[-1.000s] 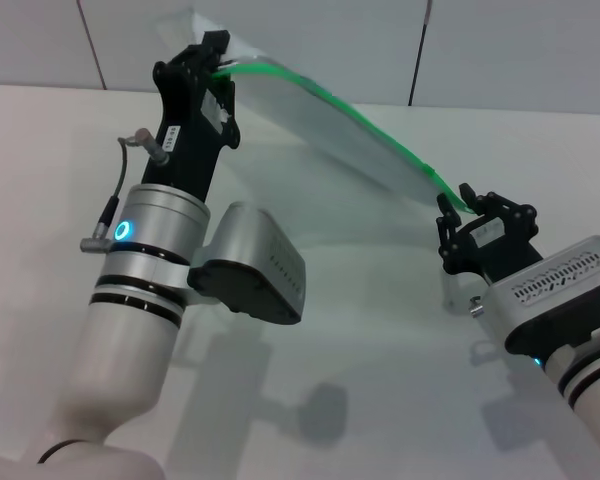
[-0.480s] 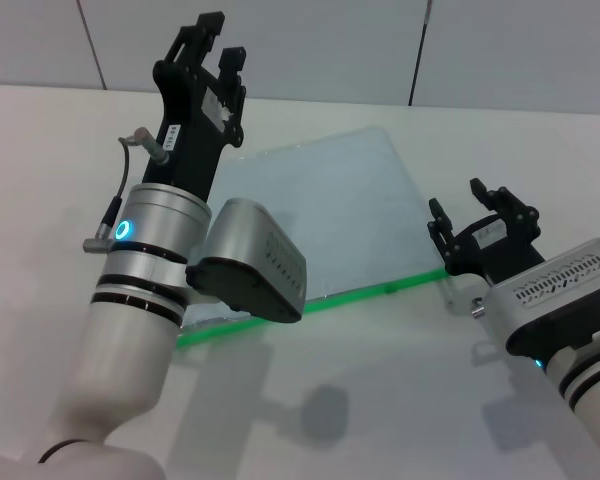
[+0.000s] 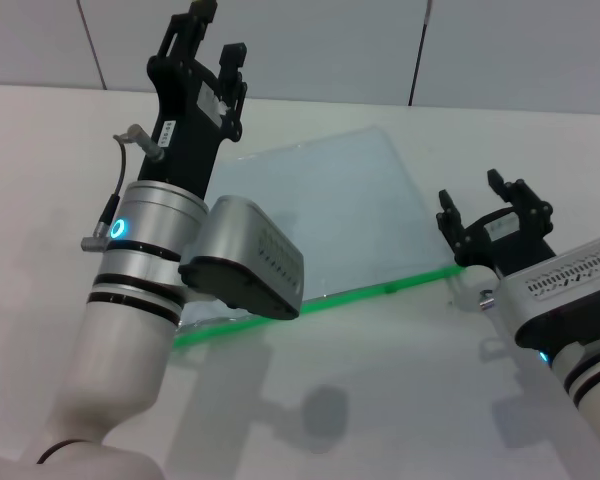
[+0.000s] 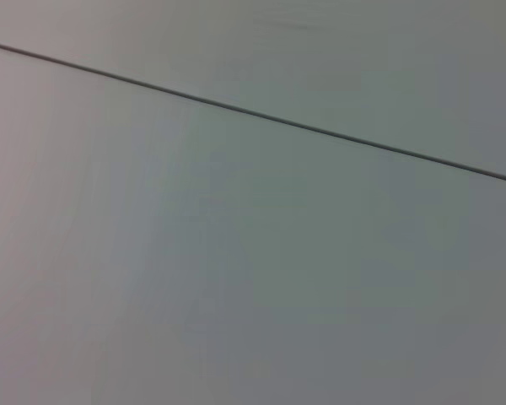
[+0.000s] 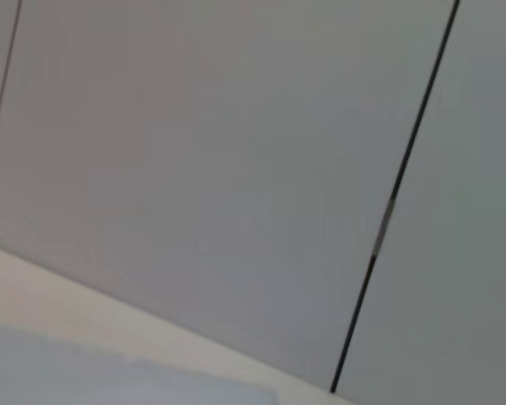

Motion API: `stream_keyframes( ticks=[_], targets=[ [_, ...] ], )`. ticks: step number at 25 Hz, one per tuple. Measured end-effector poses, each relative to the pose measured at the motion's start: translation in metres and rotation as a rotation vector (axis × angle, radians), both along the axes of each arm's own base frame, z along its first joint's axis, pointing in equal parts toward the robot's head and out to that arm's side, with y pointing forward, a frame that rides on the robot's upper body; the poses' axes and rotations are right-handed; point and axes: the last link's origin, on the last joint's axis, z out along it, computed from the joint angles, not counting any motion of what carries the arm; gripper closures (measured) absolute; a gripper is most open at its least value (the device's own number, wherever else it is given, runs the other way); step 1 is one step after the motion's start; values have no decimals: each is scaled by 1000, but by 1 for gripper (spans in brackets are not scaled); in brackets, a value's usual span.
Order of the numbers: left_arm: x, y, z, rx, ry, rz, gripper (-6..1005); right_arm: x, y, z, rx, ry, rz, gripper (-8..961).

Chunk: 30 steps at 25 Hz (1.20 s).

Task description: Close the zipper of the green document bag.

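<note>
The green document bag (image 3: 330, 215) lies flat on the white table (image 3: 40, 180), its bright green zipper (image 3: 320, 303) running along the near long edge, partly hidden behind the left arm's wrist. The left gripper (image 3: 212, 32) is raised above the bag's far left corner, its fingers apart and holding nothing. The right gripper (image 3: 494, 198) hovers just beside the bag's right end near the zipper, its fingers spread and empty. Both wrist views show wall panels, the right one also part of the table.
</note>
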Motion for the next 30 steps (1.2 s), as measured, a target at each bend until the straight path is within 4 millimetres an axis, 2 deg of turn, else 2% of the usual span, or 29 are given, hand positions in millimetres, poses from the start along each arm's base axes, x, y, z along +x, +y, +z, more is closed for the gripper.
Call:
stream_keyframes(
  ticks=[10, 24, 30],
  targets=[
    [-1, -1, 5, 4, -109, -11, 431, 1, -2, 12, 89, 44, -13, 294],
    [-2, -1, 10, 7, -206, -16, 431, 1, -2, 16, 125, 62, -21, 218],
    [-2, 0, 12, 9, -237, -20, 430, 0, -2, 18, 139, 68, -15, 219]
  ],
)
